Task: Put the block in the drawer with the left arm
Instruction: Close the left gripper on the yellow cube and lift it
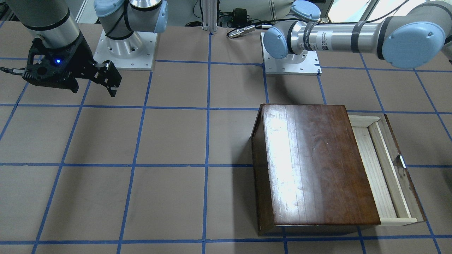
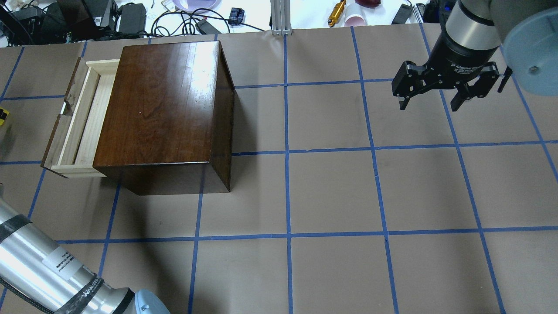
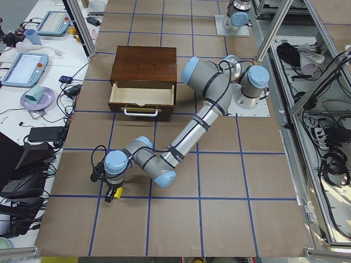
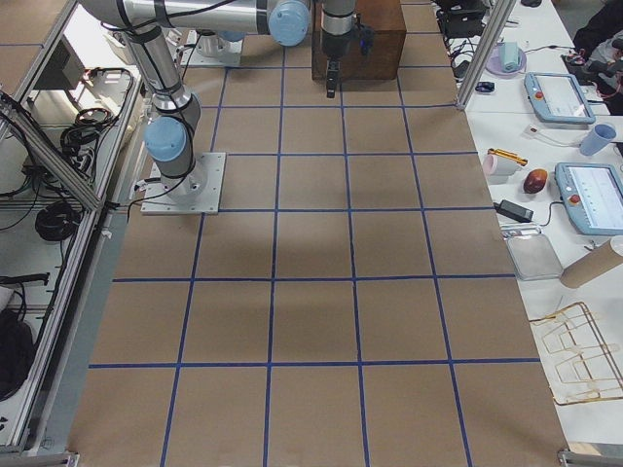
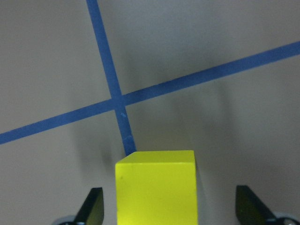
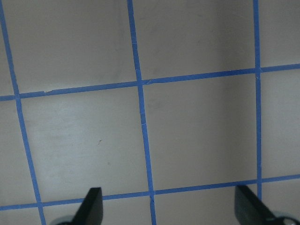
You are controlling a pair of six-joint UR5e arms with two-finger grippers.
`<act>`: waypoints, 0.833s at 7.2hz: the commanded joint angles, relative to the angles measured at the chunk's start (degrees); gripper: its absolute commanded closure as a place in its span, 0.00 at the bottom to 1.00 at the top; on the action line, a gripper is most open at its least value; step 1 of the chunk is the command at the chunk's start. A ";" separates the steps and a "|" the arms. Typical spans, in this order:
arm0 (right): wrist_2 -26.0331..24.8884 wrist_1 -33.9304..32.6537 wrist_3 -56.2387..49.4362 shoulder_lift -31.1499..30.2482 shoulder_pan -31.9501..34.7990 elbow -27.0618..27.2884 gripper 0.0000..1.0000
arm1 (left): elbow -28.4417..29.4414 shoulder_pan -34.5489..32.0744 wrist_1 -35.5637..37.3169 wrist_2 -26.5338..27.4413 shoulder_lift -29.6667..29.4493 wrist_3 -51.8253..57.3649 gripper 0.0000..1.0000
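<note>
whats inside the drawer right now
The pulled-out part of the drawer shows only bare pale wood. Its rear, under the box, is hidden. The block is outside it, by the left gripper.

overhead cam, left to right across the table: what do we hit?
drawer, pulled open → dark wooden box → right gripper, open above the table. The left arm in the bottom corner overlaps the drawer and box, so it is left out of the order.
</note>
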 commanded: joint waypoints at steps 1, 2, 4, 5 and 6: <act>0.00 0.00 0.00 0.00 0.00 0.00 0.00 | 0.01 0.00 0.70 0.46 -0.69 0.12 0.37; 0.00 0.00 0.00 0.00 0.00 0.00 0.00 | 0.01 0.00 0.70 0.46 -0.61 0.21 0.85; 0.00 0.00 0.00 0.00 0.00 0.00 0.00 | 0.01 0.00 0.61 0.37 0.09 0.47 1.00; 0.00 0.00 0.00 0.00 -0.09 0.00 0.00 | -0.08 0.00 0.44 0.37 0.88 0.21 1.00; 0.00 0.00 0.00 0.00 0.00 0.00 0.00 | -0.43 -0.09 -1.22 0.46 2.80 0.21 1.00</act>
